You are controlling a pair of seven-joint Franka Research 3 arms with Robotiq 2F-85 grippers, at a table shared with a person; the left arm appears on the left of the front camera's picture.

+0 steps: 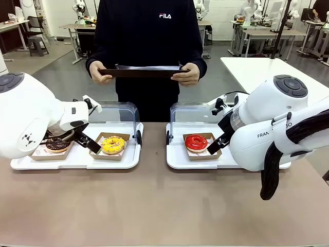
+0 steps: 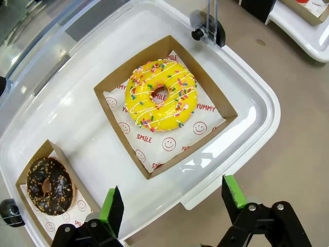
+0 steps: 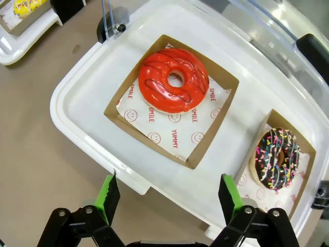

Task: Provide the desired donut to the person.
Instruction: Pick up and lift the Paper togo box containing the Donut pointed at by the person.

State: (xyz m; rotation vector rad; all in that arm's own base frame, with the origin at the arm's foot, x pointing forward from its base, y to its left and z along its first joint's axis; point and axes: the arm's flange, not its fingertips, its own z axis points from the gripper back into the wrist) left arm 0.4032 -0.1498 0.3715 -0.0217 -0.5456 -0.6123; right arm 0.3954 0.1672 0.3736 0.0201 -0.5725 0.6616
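- The counter [image 1: 154, 206] carries two white trays side by side: the left tray [image 1: 77, 163] and the right tray [image 1: 177, 160].
- The person [image 1: 149, 36] stands at the far side of the counter. Both hands hold a dark flat tray [image 1: 141, 72] in front of the body. No hand points at a donut, so I cannot tell which one is desired. Taking the wrong one is the first risk.
- The left gripper [image 2: 172, 195] hangs above the near rim of the left tray. Its fingers are spread wide and hold nothing.
- The right gripper [image 3: 169, 188] hangs the same way above the right tray, with its fingers also spread and empty.
- The yellow donut [image 2: 161, 95] lies in an open paper box [image 2: 169, 146] on the left tray. A chocolate donut with nut crumbs [image 2: 49, 185] sits in its own box beside it.
- The red donut [image 3: 174, 80] lies in a box on the right tray, near a chocolate donut with coloured sprinkles [image 3: 277, 158].
- The icing looks soft. If the fingers pinch a donut directly, they may crush or smear it.
- The box walls look thin. A grip on one wall may bend it, and the box may tilt, so the donut could slide out before it reaches the person.
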